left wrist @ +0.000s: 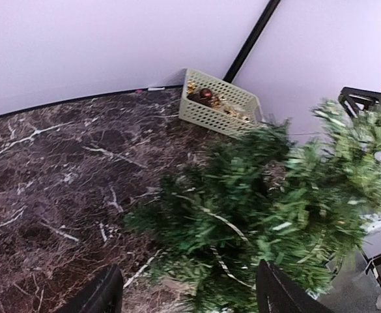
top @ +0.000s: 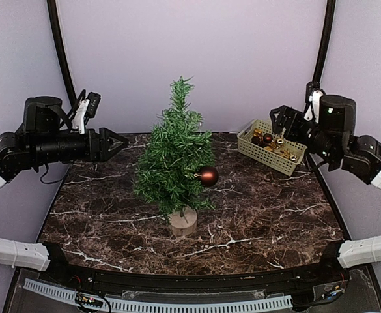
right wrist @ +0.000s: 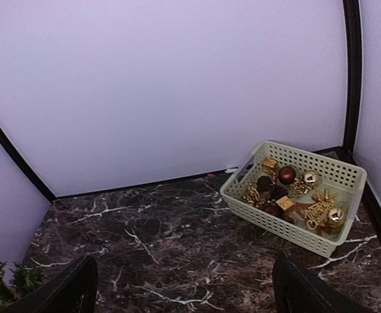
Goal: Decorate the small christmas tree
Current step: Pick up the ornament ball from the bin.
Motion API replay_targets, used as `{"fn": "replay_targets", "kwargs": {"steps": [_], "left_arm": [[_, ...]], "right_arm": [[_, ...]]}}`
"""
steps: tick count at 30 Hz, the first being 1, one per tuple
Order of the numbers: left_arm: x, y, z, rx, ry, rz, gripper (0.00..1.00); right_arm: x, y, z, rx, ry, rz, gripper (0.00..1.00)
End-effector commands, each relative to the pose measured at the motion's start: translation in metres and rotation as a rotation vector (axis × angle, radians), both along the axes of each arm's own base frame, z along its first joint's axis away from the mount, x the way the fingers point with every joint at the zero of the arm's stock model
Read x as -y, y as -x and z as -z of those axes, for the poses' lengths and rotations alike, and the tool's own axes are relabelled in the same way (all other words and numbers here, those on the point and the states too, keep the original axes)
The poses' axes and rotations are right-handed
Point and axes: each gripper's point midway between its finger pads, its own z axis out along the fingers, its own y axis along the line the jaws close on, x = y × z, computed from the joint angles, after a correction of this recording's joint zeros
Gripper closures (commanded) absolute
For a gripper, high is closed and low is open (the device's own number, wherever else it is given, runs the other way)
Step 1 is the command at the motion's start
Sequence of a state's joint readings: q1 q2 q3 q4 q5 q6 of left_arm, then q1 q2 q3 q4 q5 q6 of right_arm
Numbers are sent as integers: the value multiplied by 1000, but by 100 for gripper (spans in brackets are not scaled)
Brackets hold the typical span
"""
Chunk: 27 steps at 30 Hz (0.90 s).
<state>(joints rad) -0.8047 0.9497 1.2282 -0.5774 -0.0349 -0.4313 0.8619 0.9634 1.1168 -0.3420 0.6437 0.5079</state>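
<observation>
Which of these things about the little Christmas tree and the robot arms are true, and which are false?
1. A reddish-brown ball hangs on the small christmas tree. True.
2. The basket is empty. False: it holds ornaments.
3. The tree lies on its side. False: it stands upright on its wooden base.
4. The left gripper and the right gripper are both open, holding nothing. True.

This was a robotics lab cell: a plain lilac backdrop (top: 242,59) on black poles (top: 60,52) enclosed a marbled surface (top: 255,215), with a left arm (top: 47,147) and right arm (top: 346,140) mounted.
</observation>
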Motion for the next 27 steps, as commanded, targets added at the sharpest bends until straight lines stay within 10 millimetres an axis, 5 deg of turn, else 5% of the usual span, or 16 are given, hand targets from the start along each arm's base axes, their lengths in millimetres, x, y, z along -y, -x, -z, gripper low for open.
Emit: {"fn": "replay_targets", "kwargs": {"steps": [1, 14, 20, 27], "left_arm": [[-15, -18, 22, -59, -62, 29, 28], [-80, -101, 94, -5, -200, -107, 26], [-102, -115, 120, 37, -280, -172, 25], [-116, -120, 144, 15, -370, -217, 25]], "right_arm": [[23, -31, 37, -160, 151, -1, 6], [111, -181, 151, -444, 100, 113, 22], [142, -244, 202, -539, 165, 198, 27], [176, -304, 237, -577, 215, 276, 32]]}}
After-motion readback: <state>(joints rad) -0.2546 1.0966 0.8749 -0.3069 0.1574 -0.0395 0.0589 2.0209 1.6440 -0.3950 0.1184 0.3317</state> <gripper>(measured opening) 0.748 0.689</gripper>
